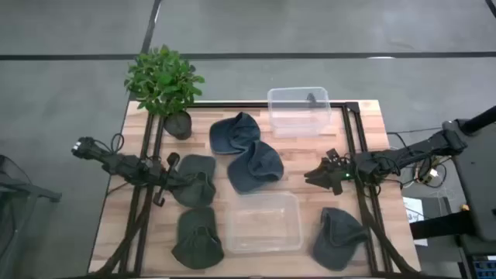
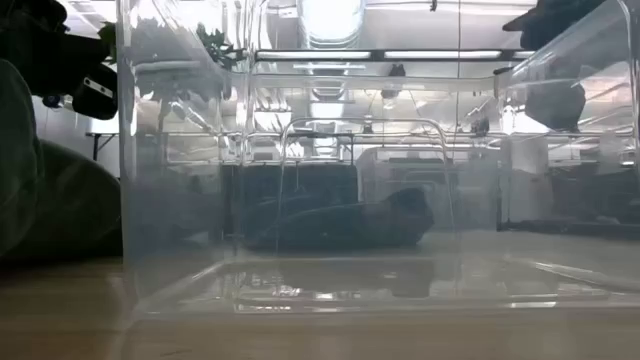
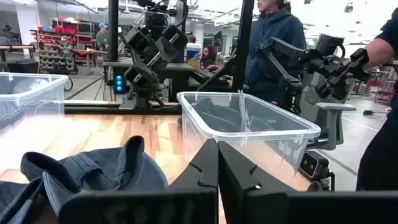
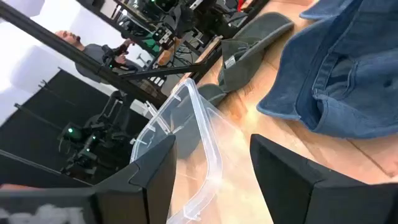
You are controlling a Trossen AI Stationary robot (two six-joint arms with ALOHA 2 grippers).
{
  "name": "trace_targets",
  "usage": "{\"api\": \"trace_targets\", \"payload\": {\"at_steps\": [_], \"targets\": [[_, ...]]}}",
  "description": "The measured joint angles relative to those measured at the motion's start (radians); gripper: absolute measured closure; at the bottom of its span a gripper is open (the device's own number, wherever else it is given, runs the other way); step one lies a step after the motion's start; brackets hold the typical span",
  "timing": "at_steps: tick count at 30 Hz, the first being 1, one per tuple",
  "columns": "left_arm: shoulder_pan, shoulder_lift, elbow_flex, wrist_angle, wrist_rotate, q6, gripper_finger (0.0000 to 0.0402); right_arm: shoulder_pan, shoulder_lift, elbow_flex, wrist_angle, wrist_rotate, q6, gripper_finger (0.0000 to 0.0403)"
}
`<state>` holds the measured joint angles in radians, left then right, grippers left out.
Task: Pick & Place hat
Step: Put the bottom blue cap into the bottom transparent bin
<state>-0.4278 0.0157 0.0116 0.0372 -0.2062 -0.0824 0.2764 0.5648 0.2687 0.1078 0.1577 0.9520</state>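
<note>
Several caps lie flat on the wooden table. Two are blue denim (image 1: 235, 133) (image 1: 256, 167), at the middle. Two are dark green: one at mid-left (image 1: 195, 180), one at the near left (image 1: 198, 239); one at the near right (image 1: 339, 236) is dark blue-grey. My left gripper (image 1: 172, 180) is shut at the left edge of the mid-left green cap; in its wrist view the fingers (image 3: 217, 171) meet with nothing between them. My right gripper (image 1: 314, 177) is open and hovers right of the nearer denim cap (image 4: 348, 74), touching nothing. My left gripper is shut at the mid-left green cap's left edge (image 1: 184, 182), coming level from the table's left. Whether its fingers touch the cap I cannot tell: the dark fingers merge with the cap from above, and the wrist view does not show the cap.
A clear bin (image 1: 263, 223) stands at the near middle, another (image 1: 298, 111) at the far right. A potted plant (image 1: 164, 85) is on the far left corner. Black frame rails (image 1: 358, 147) run along both sides. People stand beyond the table (image 3: 273, 37).
</note>
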Motion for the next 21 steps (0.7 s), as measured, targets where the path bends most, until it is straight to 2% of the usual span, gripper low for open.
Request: {"api": "trace_targets", "payload": {"at_steps": [5, 10, 15, 21], "targets": [[0.0, 0.0, 0.0, 0.0, 0.0, 0.0, 0.0401, 0.0, 0.0, 0.012, 0.0, -0.004, -0.013, 0.0204], [0.0, 0.0, 0.0, 0.0, 0.0, 0.0, 0.0401, 0.0, 0.009, 0.032, 0.0, -0.067, -0.017, 0.0204], [0.0, 0.0, 0.0, 0.0, 0.0, 0.0, 0.0401, 0.001, 0.046, 0.062, -0.026, -0.189, -0.017, 0.0204], [0.0, 0.0, 0.0, 0.0, 0.0, 0.0, 0.0401, 0.001, 0.132, 0.134, -0.205, -0.368, -0.04, 0.0204]]}}
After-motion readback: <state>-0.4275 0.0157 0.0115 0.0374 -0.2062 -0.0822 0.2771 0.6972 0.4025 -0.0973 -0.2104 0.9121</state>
